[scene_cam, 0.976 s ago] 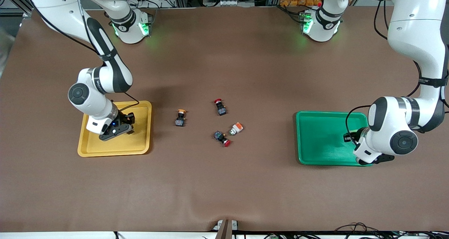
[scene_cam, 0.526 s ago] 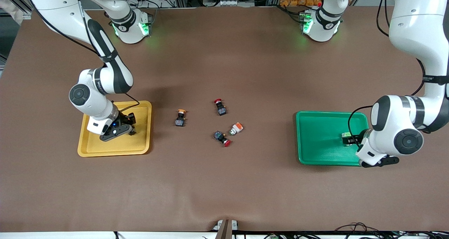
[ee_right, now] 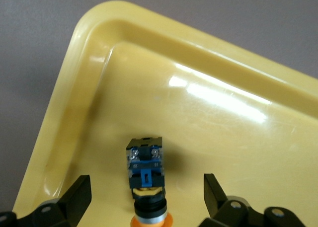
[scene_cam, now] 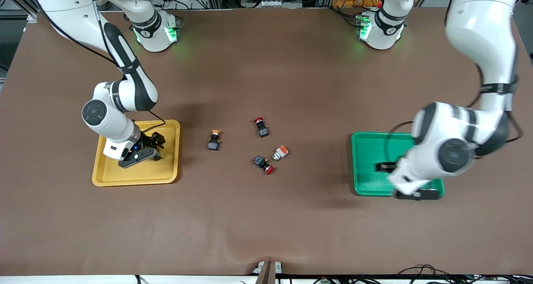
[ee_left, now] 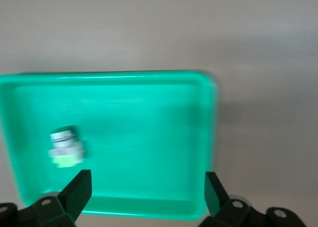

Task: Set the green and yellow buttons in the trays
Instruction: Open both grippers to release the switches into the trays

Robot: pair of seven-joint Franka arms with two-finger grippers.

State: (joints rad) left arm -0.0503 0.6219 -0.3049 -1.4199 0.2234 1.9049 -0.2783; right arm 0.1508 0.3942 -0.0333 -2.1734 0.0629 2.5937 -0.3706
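Your right gripper (ee_right: 144, 199) is low over the yellow tray (scene_cam: 168, 173), fingers (ee_right: 74, 194) spread wide, gripping nothing. A black-bodied button with a round orange cap (ee_right: 147, 180) lies on its side on the tray floor between the two fingers, touching neither. Its long axis runs along the gap: cap end toward the gripper, terminal end with the screws and blue tab pointing away, toward the tray's rounded corner. There is bare tray floor on both sides of it and the raised rim is well clear.

Your left gripper (ee_left: 144, 192) is up over the green tray (scene_cam: 366, 150), fingers (ee_left: 77, 189) spread, holding nothing. The pale green square-cap button (ee_left: 64, 148) lies on its side on the tray floor near one finger, close to a short wall, whitish-grey body pointing away from the gripper. The rest of that floor is bare. Both trays are smooth glossy plastic with rounded corners.

On the brown mat between the trays:
- a second orange round-cap button (scene_cam: 214, 140), nearest the yellow tray, cap away from the front camera
- an orange square-cap button (scene_cam: 280, 152), lying at a slant
- two red-capped buttons (scene_cam: 261, 127) (scene_cam: 264, 164), one on either side of it

All four sit apart from one another.
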